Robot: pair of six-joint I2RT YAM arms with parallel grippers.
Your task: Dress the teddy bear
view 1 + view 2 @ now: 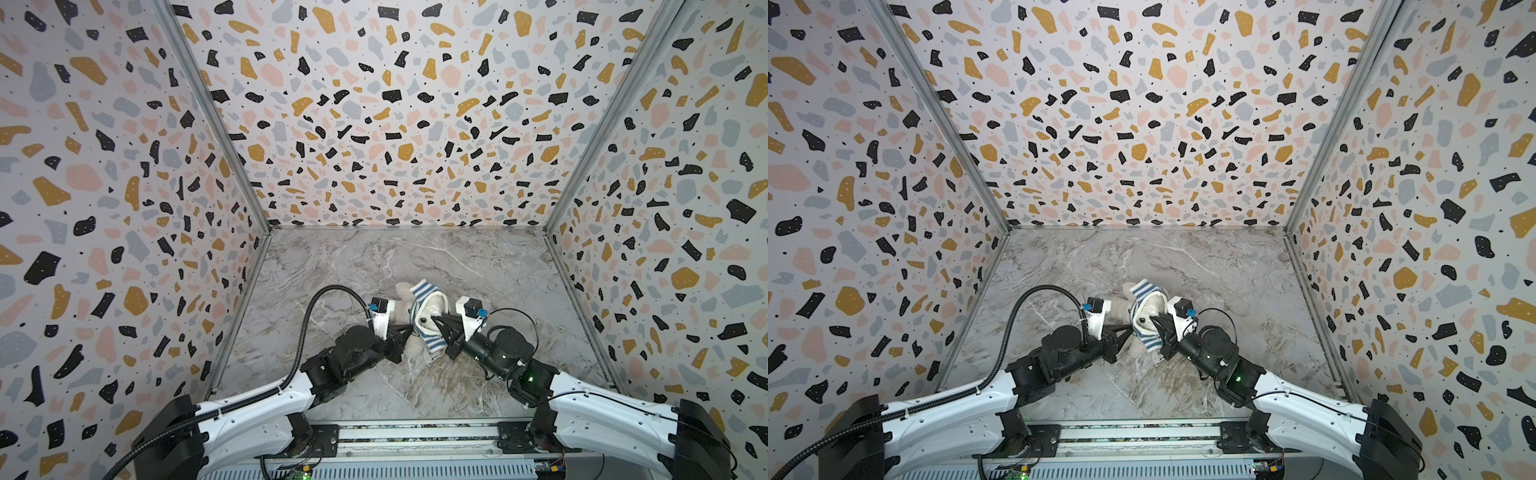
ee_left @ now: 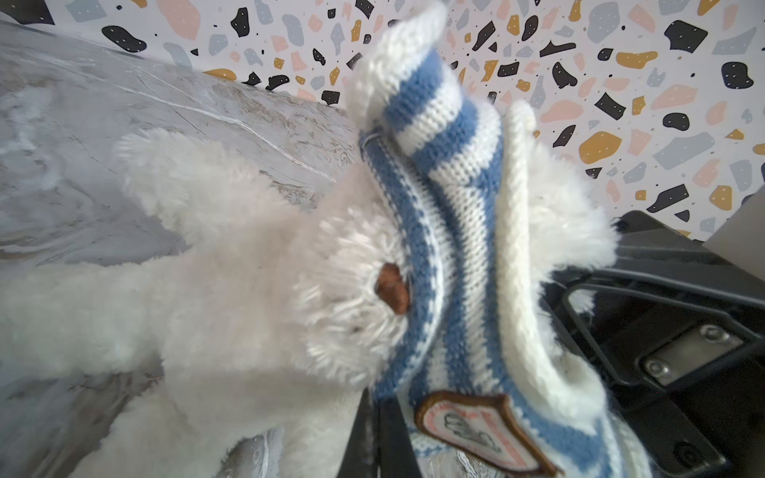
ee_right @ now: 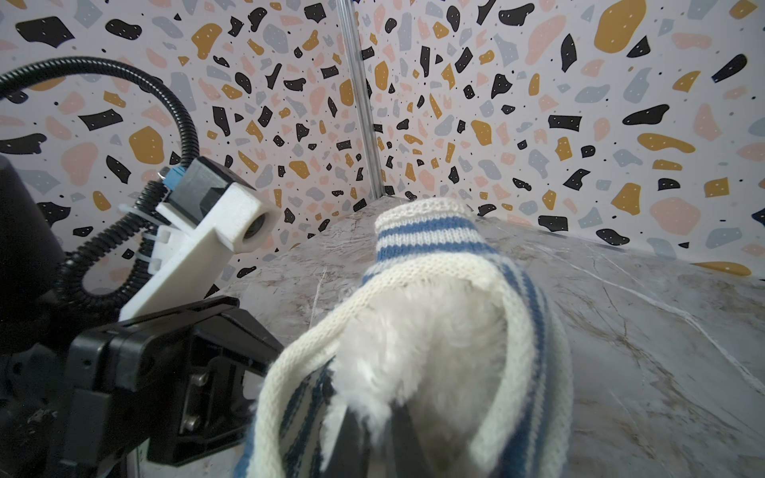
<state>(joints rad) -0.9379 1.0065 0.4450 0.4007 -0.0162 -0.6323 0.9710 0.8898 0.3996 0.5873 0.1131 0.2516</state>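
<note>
White plush teddy bear, face half-hidden under blue-striped knit shirt; I see left gripper clamping hem, right gripper closed, catch unclear.

Nothing readable from my end: the badge on the striped shirt carries lettering (way too blurry to make out).

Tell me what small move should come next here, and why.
Probably the left gripper should draw the striped shirt it pinches toward the torso. It only rings the head of the teddy bear, hem at the nose, with body and limbs bare on the table.
</note>
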